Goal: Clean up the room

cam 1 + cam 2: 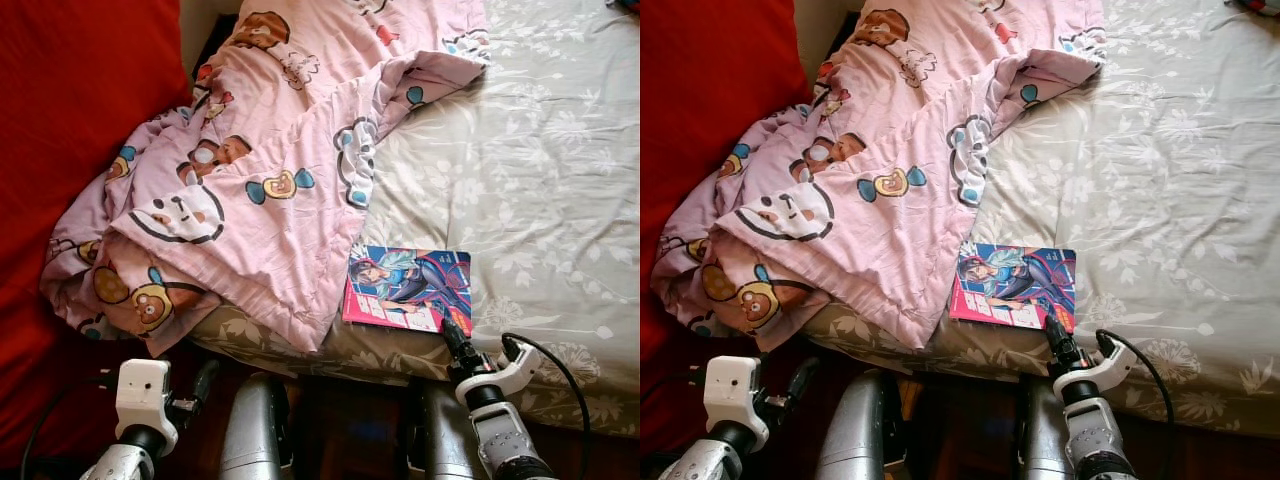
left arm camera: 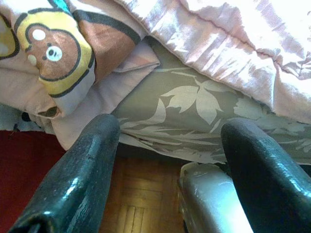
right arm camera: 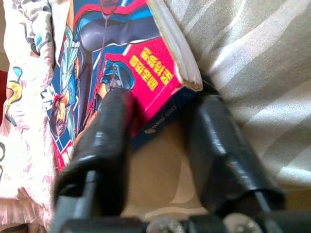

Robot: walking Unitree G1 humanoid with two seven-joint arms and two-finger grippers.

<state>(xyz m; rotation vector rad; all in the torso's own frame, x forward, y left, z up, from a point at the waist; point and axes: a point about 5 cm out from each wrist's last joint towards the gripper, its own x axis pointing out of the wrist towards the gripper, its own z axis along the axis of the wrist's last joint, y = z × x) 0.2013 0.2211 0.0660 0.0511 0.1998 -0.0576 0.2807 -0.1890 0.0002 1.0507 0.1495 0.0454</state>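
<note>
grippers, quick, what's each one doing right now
Left gripper: open, holding nothing, low by the bed edge.
Right gripper: fingers straddle the comic book's near corner; cannot tell if clamped yet.

A bed (image 1: 560,150) with a grey, leaf-patterned sheet took up the right and centre of the frame. A crumpled pink blanket (image 1: 250,170) printed with cartoon bears lay across its upper left, spilling over the near edge. A comic book (image 1: 408,288) lay flat at lower centre, touching the blanket's edge.
</note>
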